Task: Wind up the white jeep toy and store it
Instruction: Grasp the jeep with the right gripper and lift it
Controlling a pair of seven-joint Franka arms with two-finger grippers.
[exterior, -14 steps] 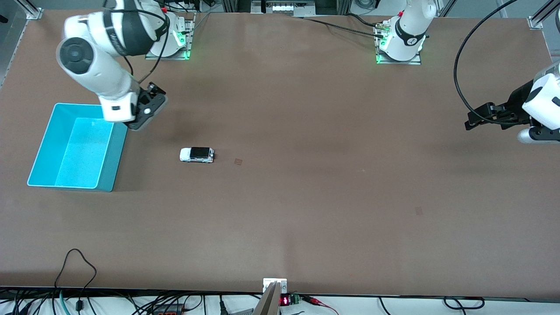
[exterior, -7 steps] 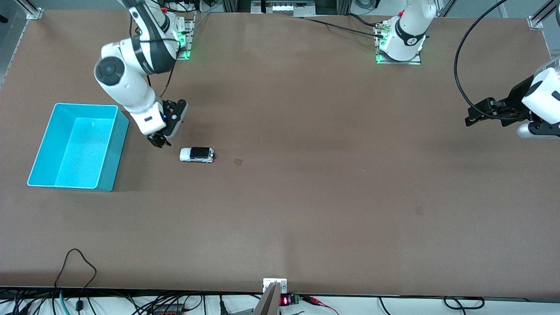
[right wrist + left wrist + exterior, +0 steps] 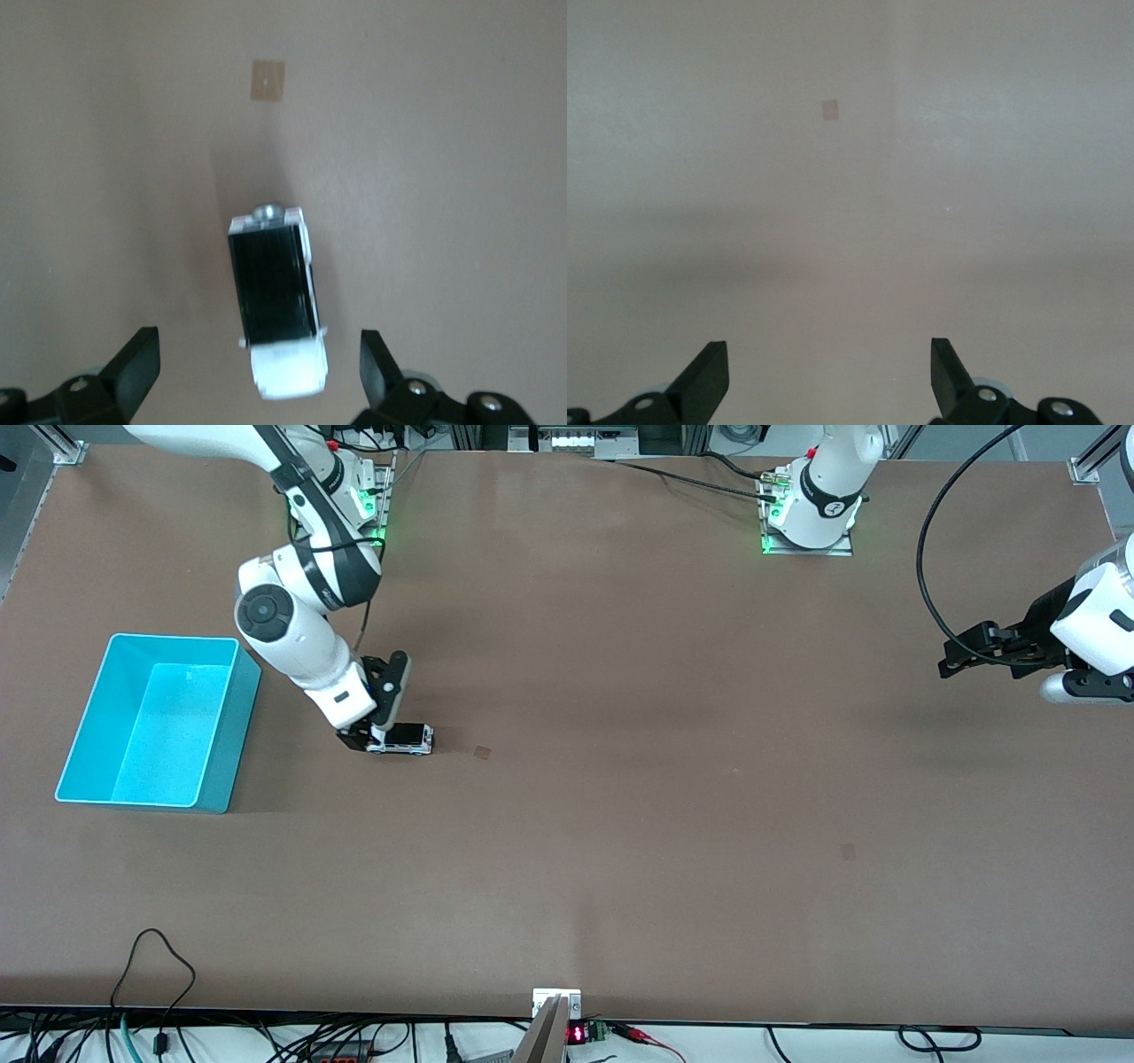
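The white jeep toy (image 3: 406,739), tiny with a black roof, stands on the brown table beside the turquoise bin (image 3: 81,728), toward the right arm's end. My right gripper (image 3: 365,740) is open, low over the jeep's white hood end. In the right wrist view the jeep (image 3: 276,299) lies between the spread fingers (image 3: 137,361), untouched. My left gripper (image 3: 950,670) is open and empty, waiting in the air over the left arm's end of the table; its wrist view shows only bare table between its fingers (image 3: 707,379).
A small tape patch (image 3: 482,752) lies on the table just beside the jeep, and it also shows in the right wrist view (image 3: 267,81). Another patch (image 3: 848,851) lies nearer the front camera toward the left arm's end. Cables run along the table's front edge.
My right arm has swung from beside the bin's corner down to the jeep, and its gripper now hangs low over the toy's hood. The jeep has not moved. The left gripper has barely shifted.
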